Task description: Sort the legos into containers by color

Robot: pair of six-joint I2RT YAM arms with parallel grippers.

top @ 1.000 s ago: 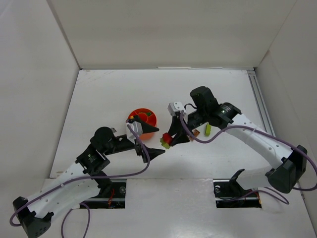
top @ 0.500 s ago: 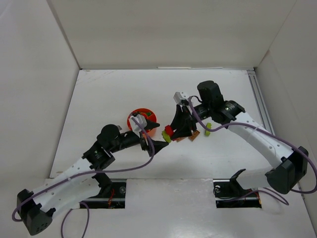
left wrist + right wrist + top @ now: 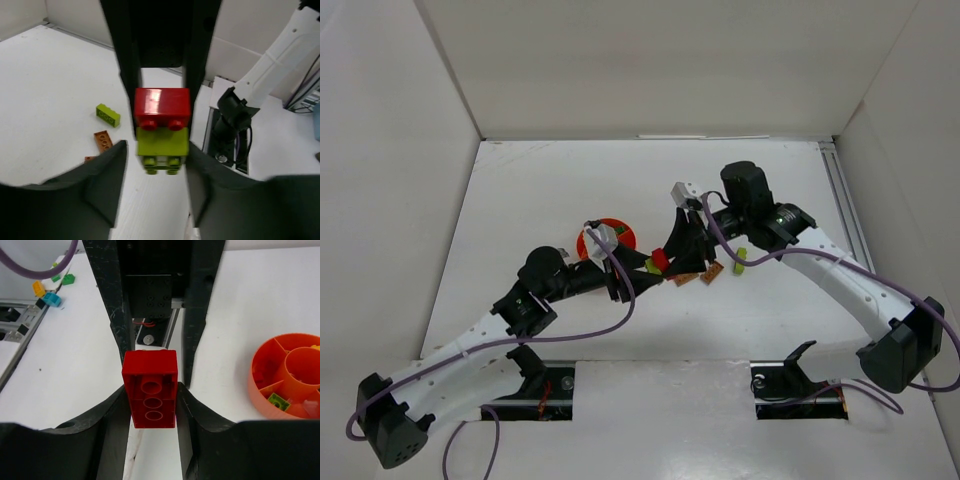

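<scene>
**Entry: joined pair.** One red brick (image 3: 162, 102) locked onto one lime brick (image 3: 162, 144); held in the air just right of the bowl (image 3: 300, 370), clear of its rim.

**Change noted.** A second ago the left gripper (image 3: 156, 150) stood spread wide on the bowl's near side, short of the pair; it has since reached past the bowl and drawn its fingers in around the lime brick; one pad touches, the other shows a sliver of gap, so a firm clamp cannot be told. The right gripper (image 3: 152, 390) keeps its pinch on the red brick; the pair has shifted only slightly.

**Reading.** The two colours look jammed together; the likely step is a pull-apart, one gripper per brick; neither can go in by colour until that is done.

**Count.**
- Grippers: two.
- Bowl: one, split into compartments round a raised centre.
- Bricks in the pair: two.
- On the table (image 3: 540, 200), beyond the pair from the bowl: loose lime brick (image 3: 108, 114), one; orange-brown bricks (image 3: 712, 272), two.
- Inside the bowl: green brick (image 3: 277, 400), one clearly seen; anything red is lost against the plastic and not counted.
</scene>
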